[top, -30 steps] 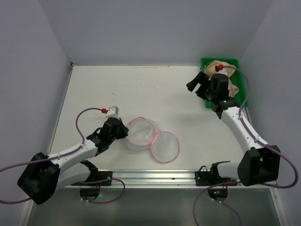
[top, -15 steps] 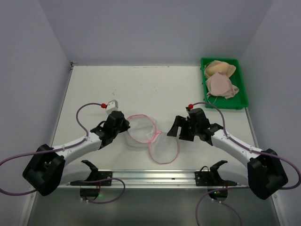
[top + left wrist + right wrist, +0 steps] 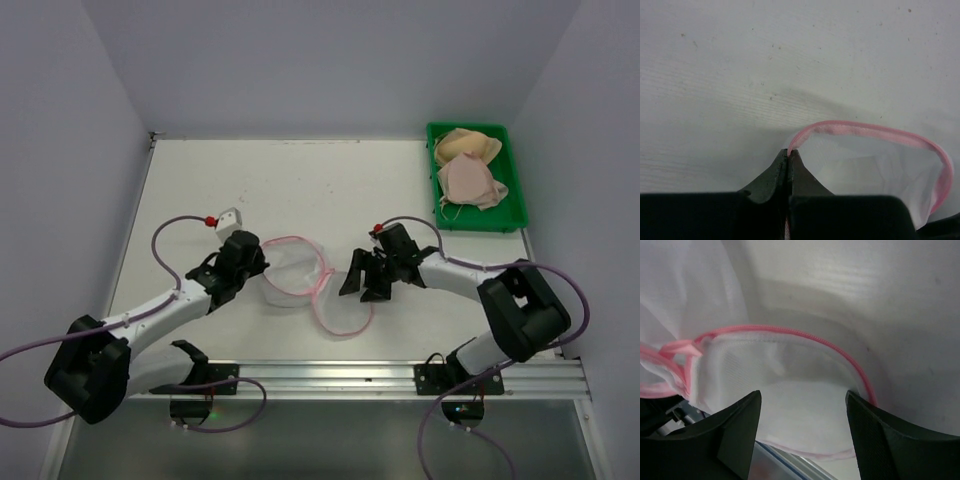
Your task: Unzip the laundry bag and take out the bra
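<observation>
The laundry bag [image 3: 290, 272] lies unzipped — long axis diagonal, far-left to near-right.

Laundry bag [image 3: 290, 275]: translucent white mesh, pink zip edge
Bra [image 3: 470, 180]: beige-tan and dusty pink cups
Tray [image 3: 466, 126]: green
Worktop [image 3: 300, 190]: off-white, dark specks
Jaws: black
Walls [image 3: 330, 60]: pale lilac-grey

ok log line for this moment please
bag unzipped | left hand shut on bag edge | right hand open over lid | bra in tray
</observation>
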`<state>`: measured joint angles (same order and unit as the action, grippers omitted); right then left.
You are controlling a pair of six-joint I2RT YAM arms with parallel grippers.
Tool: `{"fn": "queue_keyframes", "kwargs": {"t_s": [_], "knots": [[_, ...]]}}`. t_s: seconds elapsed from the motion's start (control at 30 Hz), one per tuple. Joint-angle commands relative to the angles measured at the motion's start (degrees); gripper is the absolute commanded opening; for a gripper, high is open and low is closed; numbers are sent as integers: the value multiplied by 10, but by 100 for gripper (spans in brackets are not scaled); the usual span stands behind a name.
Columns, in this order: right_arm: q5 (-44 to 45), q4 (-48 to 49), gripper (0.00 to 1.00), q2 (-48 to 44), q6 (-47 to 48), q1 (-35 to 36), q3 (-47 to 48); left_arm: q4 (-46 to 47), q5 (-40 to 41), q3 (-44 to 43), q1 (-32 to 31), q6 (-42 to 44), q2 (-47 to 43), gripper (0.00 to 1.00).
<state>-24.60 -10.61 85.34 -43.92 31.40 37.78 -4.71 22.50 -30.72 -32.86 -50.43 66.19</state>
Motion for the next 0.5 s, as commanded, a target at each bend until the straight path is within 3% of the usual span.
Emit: {"fn": "queue_keyframes", "kwargs": {"t_s": [0.0, 0.23, 0.47], "knots": [[23, 10, 70, 47, 32, -8, 73, -35, 24, 7, 6, -6, -40, 0], [126, -31, 71, 93, 100, -14, 209, -57, -49, 25, 5, 9, -90, 1], [227, -68, 72, -17, 98, -15, 155, -57, -80, 3, 5, 8, -67, 6]]}}
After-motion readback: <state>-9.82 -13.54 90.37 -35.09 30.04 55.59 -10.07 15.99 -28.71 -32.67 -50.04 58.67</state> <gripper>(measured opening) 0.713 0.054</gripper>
